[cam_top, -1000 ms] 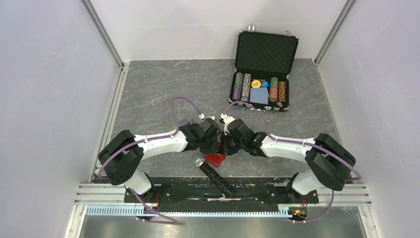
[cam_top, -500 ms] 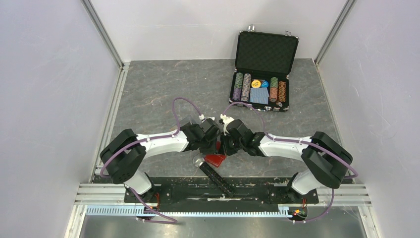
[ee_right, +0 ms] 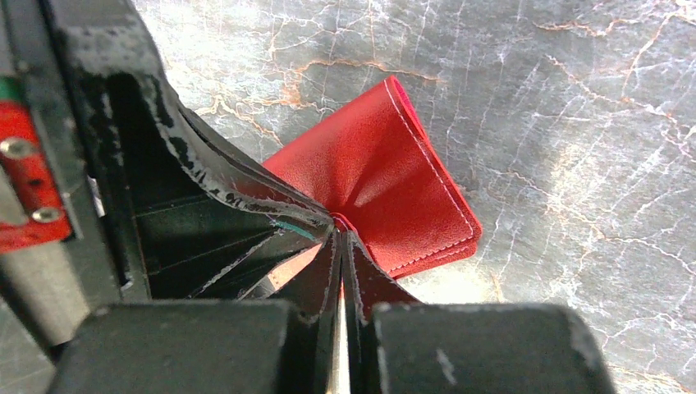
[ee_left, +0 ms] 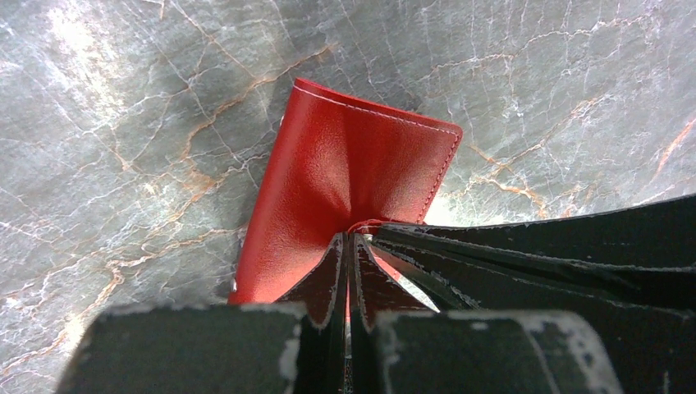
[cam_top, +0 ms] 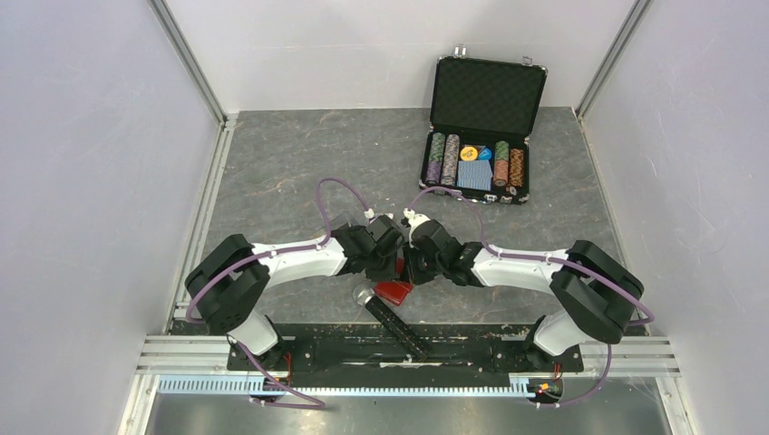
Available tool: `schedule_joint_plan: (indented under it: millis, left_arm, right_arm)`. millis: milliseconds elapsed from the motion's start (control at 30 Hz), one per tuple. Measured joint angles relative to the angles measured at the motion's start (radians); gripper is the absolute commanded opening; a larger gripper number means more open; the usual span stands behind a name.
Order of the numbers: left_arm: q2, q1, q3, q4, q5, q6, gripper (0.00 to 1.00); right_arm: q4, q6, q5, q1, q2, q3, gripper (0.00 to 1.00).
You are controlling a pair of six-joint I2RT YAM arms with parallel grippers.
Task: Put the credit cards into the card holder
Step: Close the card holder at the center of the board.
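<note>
Both pincers are clamped on the card holder (ee_left: 349, 160), jaws fully together on the red leather. The left pincer (ee_left: 348, 246) and the right pincer (ee_right: 339, 230) bite side by side, at nearly the same spot. The leather puckers at each pinch. The holder sits between the two, low over the grey surface (ee_left: 107, 123), mid-workspace just ahead of the arm bases. Can't tell if its lower edge touches down.

There are dark fanned panels (ee_left: 525, 254) beside each pinch in the wrist views. Those are the other pincer's fingers.

No clear sight of the credit cards. A dark strip (cam_top: 397, 323) with a shiny end lies on the surface just near-side of the holder. It's a rod or tube, not cards.

My read: the step in hand is spreading the holder open to expose the sleeves. To do it well:
- Pull the flaps apart slowly and symmetrically.
- Don't twist, since thin leather slips out of a tip pinch.
- Don't clamp a sleeve shut along with the flap.
- Lay it flat, sleeves up, mouths toward the cards.
- Pin it with one pincer while the other fetches a card.

The poker case (cam_top: 487, 122) is well apart at the back, so no clearance issue.
</note>
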Motion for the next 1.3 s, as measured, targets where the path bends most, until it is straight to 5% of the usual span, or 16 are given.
schedule_joint_plan:
  millis: [533,1300]
  left_arm:
    - [-0.058,0.000,-0.012,0.047,-0.005,-0.006,0.02]
    - [-0.014,0.000,-0.012,0.046,-0.005,-0.007,0.02]
  right_arm:
    - [-0.092,-0.013,0.068,0.011,-0.134,0.000,0.00]
    - [-0.084,-0.024,0.060,0.011,-0.038,0.002,0.00]
